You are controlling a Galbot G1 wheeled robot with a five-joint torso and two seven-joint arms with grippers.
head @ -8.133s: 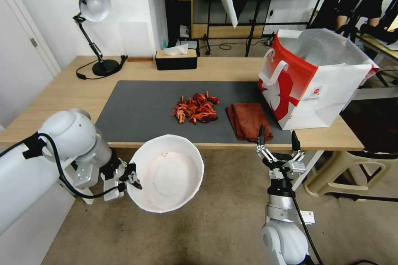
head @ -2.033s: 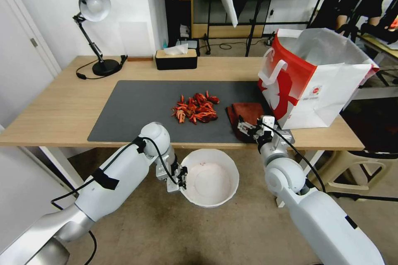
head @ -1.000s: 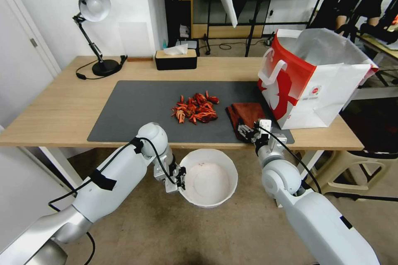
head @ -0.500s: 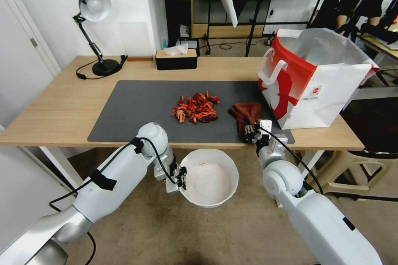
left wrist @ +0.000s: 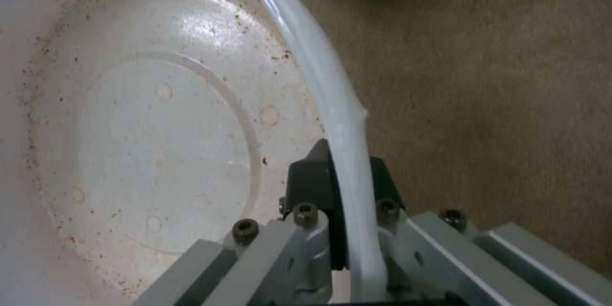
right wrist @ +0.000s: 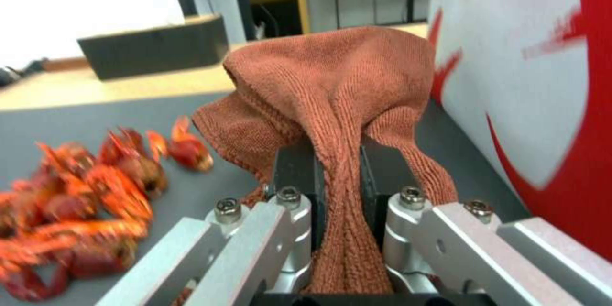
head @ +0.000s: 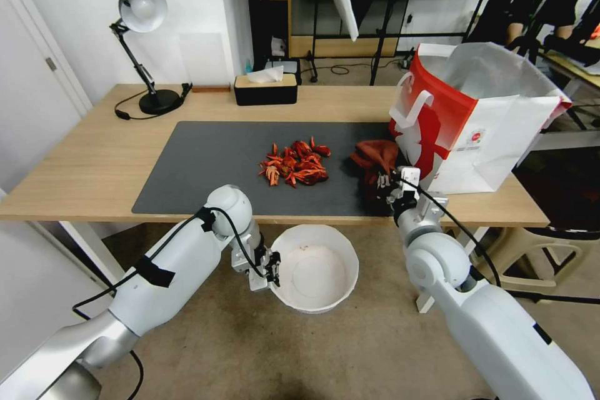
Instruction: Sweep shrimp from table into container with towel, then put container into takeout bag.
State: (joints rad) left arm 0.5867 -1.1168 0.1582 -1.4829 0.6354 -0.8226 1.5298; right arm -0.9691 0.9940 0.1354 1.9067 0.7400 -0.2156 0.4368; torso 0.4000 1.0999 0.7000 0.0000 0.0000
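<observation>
Long light wooden table (head: 94, 162) with dark grey rectangular mat (head: 212, 162) is seen under a heap of small red-orange shrimp (head: 295, 164) near mat centre. Rust-red soft towel (head: 374, 156) is bunched and lifted just off the mat, pinched between the closed fingers of the right gripper (head: 382, 182), between the shrimp and the boxy red-and-white paper takeout bag (head: 475, 119). Large round white plastic container (head: 315, 269) is held below the table's front edge, its rim clamped by the left gripper (head: 272, 267).
</observation>
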